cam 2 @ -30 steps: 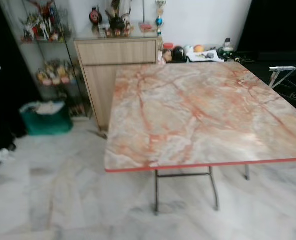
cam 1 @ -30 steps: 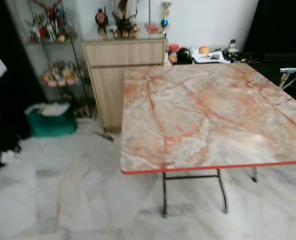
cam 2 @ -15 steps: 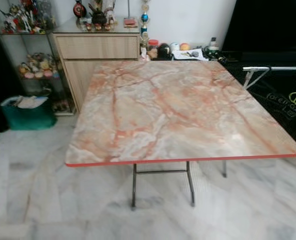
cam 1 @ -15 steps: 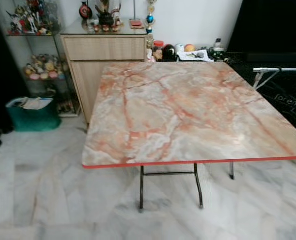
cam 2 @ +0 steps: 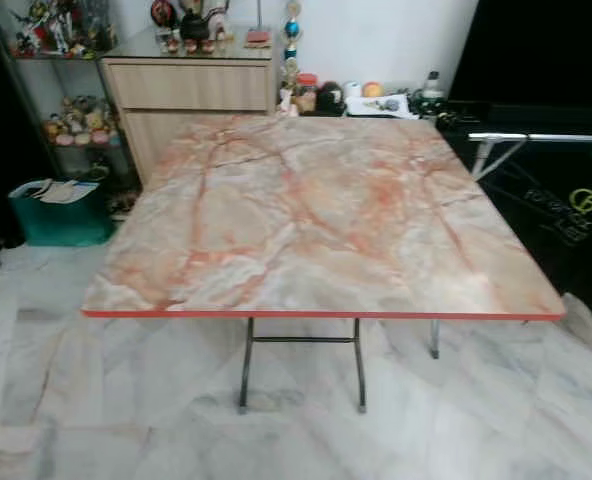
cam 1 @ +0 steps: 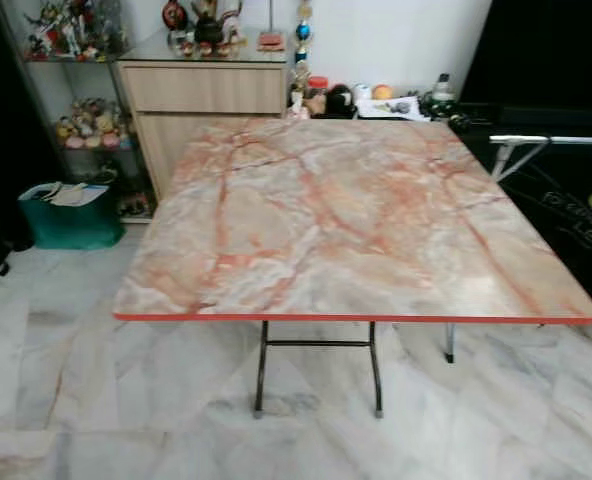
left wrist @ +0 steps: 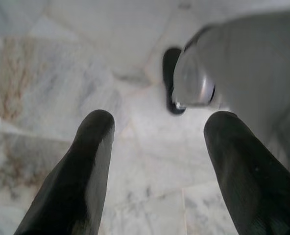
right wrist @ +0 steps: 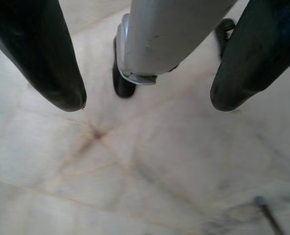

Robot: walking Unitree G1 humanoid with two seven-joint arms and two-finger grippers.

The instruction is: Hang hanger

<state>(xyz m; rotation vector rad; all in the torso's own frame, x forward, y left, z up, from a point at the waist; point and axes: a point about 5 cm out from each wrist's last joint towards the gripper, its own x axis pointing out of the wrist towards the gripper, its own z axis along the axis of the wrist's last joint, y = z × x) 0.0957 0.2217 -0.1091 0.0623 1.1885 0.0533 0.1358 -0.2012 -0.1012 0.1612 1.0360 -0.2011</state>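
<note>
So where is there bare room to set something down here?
The whole marble-patterned table top is bare, from its red front edge back to the clutter behind its far edge. The cabinet top is crowded with ornaments. Both pincers, left and right, hang open over the floor.

Folding table standing ahead on the floor, cabinet sitting behind its far left corner, bin resting left, rack standing right
</note>
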